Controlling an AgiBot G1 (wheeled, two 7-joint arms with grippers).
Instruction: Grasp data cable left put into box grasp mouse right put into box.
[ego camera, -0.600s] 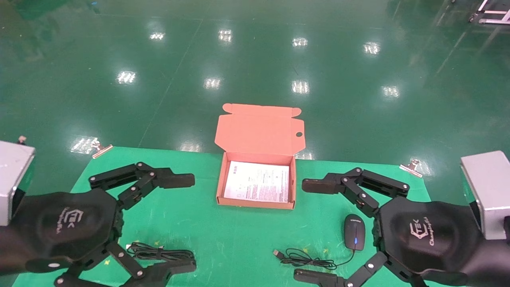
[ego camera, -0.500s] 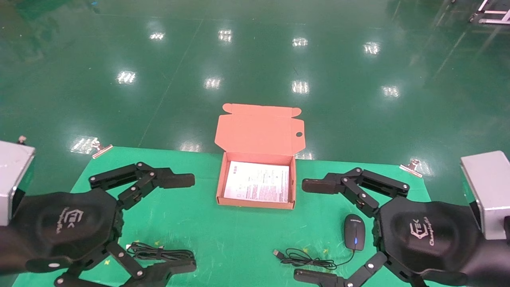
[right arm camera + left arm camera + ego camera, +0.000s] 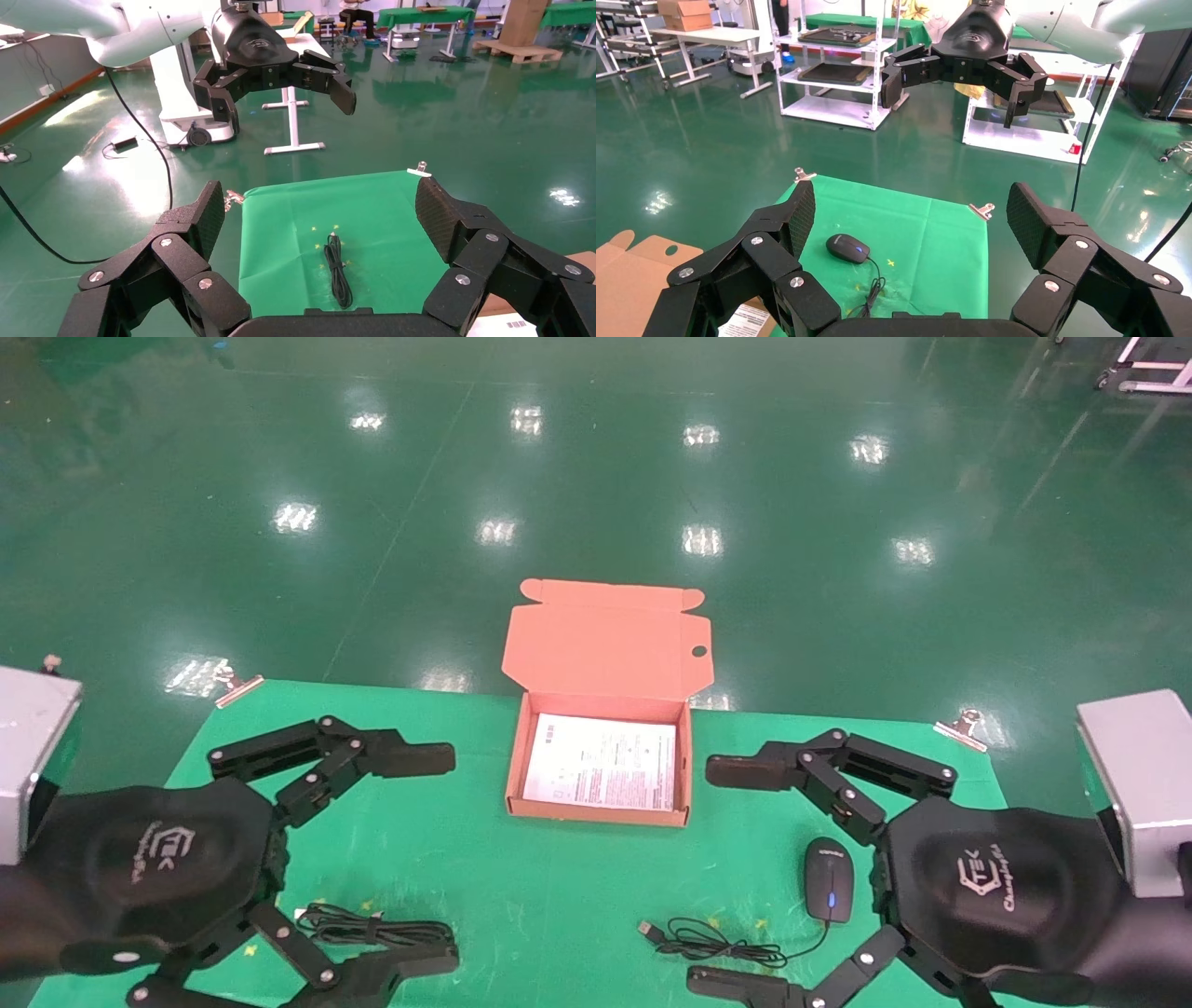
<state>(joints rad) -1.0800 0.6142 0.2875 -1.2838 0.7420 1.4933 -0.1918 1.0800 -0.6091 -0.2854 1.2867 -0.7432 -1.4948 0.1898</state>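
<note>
The salmon-orange box (image 3: 596, 813) stands open at the back middle of the green table, lid (image 3: 605, 640) up, a white leaflet (image 3: 601, 773) inside. The looped black data cable (image 3: 372, 926) lies at the front left; it also shows in the right wrist view (image 3: 337, 274). My left gripper (image 3: 438, 859) is open and empty above it, as the left wrist view (image 3: 914, 217) shows too. The black mouse (image 3: 829, 891) with a blue-lit wheel lies at the front right, its thin cord (image 3: 717, 947) trailing left; it also shows in the left wrist view (image 3: 847, 248). My right gripper (image 3: 715, 876) is open and empty beside it, seen also in the right wrist view (image 3: 322, 210).
Metal clips (image 3: 237, 686) (image 3: 959, 724) hold the green cloth at the back corners. Grey parts of my arms flank the table at either side. Shiny green floor lies beyond the back edge. Racks and tables stand far off (image 3: 835, 63).
</note>
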